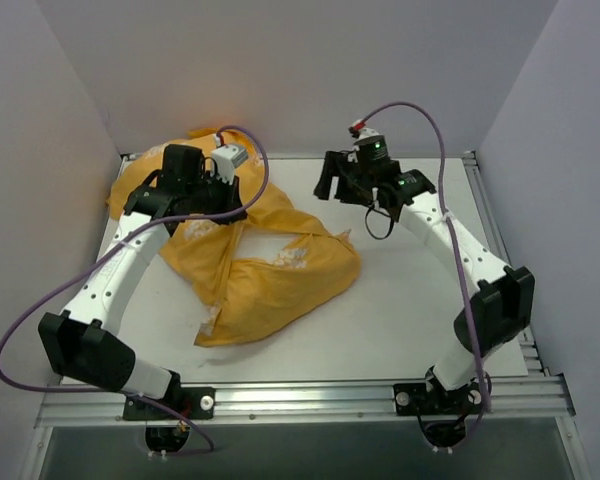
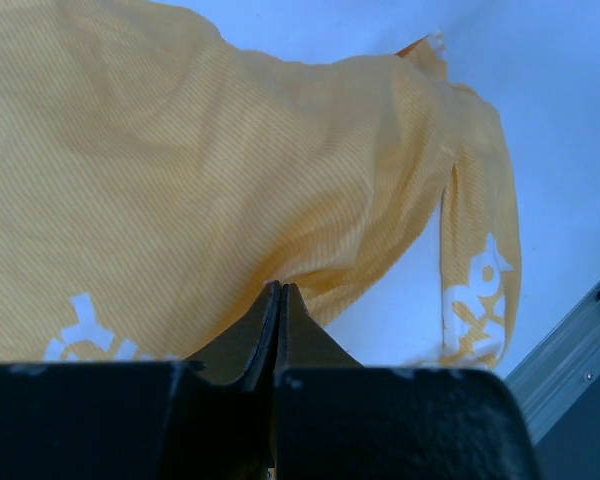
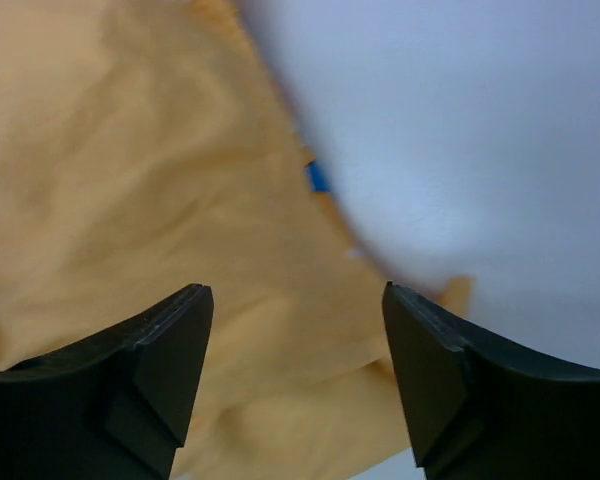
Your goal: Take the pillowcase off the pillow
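The orange-yellow pillowcase [image 1: 270, 270] lies crumpled across the left half of the white table, with white print on its folds. The pillow is hidden from every view. My left gripper [image 1: 165, 195] is raised over the cover's far left part. In the left wrist view its jaws [image 2: 280, 290] are pressed together, with the pillowcase [image 2: 210, 170] pinched at their tips and drawn up in a fold. My right gripper [image 1: 327, 186] hovers at the back centre, just beyond the cover's right edge. It is open [image 3: 297, 290], with nothing between its fingers and the pillowcase [image 3: 130, 200] below.
Grey walls close in the table on the left, back and right. An aluminium rail [image 1: 300, 395] runs along the near edge, and a rail [image 2: 570, 340] shows at the table's edge in the left wrist view. Purple cables [image 1: 435, 130] loop above both arms.
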